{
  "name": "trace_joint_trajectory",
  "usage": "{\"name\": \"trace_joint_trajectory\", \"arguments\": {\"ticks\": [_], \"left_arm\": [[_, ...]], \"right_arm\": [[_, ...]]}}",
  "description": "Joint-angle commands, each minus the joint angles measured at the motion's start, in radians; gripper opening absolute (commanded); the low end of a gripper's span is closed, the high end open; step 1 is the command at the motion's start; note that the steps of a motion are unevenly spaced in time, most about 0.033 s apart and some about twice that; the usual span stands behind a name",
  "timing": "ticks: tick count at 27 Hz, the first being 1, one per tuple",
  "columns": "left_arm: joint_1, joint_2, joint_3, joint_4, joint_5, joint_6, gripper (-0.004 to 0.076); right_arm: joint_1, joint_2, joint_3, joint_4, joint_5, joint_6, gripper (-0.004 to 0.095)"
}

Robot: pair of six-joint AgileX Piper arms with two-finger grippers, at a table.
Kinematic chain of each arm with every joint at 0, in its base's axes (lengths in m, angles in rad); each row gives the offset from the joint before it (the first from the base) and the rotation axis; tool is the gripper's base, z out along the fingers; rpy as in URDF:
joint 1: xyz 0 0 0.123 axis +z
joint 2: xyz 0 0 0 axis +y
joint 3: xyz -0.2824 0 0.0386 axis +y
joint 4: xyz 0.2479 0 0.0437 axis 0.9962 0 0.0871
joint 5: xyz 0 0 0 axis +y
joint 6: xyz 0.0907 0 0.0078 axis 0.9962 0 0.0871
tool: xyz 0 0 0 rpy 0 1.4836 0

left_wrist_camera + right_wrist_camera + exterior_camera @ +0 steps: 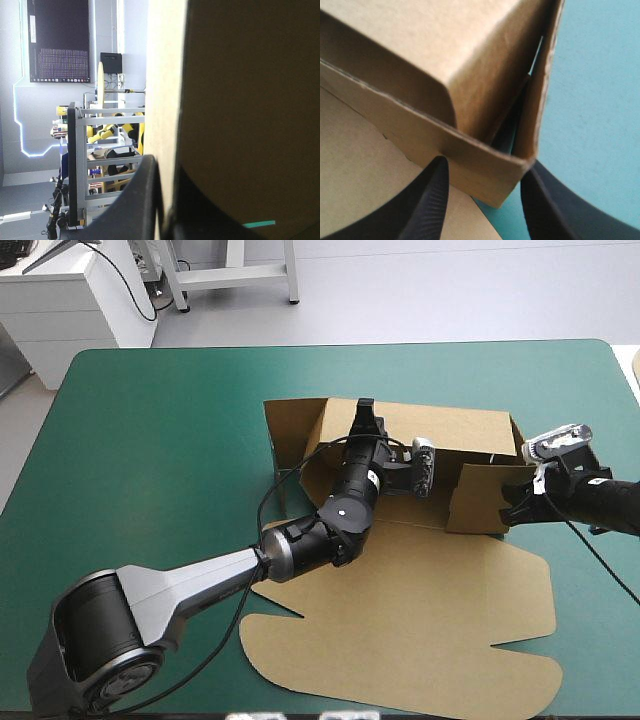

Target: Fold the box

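Brown box (430, 580) half-raised on the teal-green table (150, 440), lid flat toward the near edge.
At the far wall's top edge the left claw (365, 408) pinches the board; the right claw (514, 508) stands apart, its fingers straddling the right-hand corner.

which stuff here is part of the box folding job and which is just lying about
Part of the job: the brown box, walls partly raised; the left hand, clamped on its far wall; the right hand, open around its right corner.
Just there: only the teal-green cover underneath.
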Motion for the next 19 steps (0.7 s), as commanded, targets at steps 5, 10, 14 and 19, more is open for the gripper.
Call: {"name": "trace_joint_trajectory", "arguments": {"ticks": [5,10,14,19], "left_arm": [[-0.008,-0.029,-0.018,-0.035,-0.011,-0.023,-0.0008],[-0.008,-0.029,-0.018,-0.035,-0.014,-0.023,-0.0008],[-0.008,-0.029,-0.018,-0.035,-0.012,-0.023,-0.0008],[-0.008,-0.029,-0.018,-0.031,-0.006,-0.023,-0.0008]], "right_arm": [[-0.003,0.077,-0.019,0.215,-0.025,-0.099,0.0416],[0.000,0.124,-0.019,0.337,-0.042,-0.167,0.0363],[0.036,0.132,-0.019,0.354,-0.077,-0.172,0.0100],[0.153,0.132,-0.019,0.319,-0.137,-0.170,0.0002]]}}
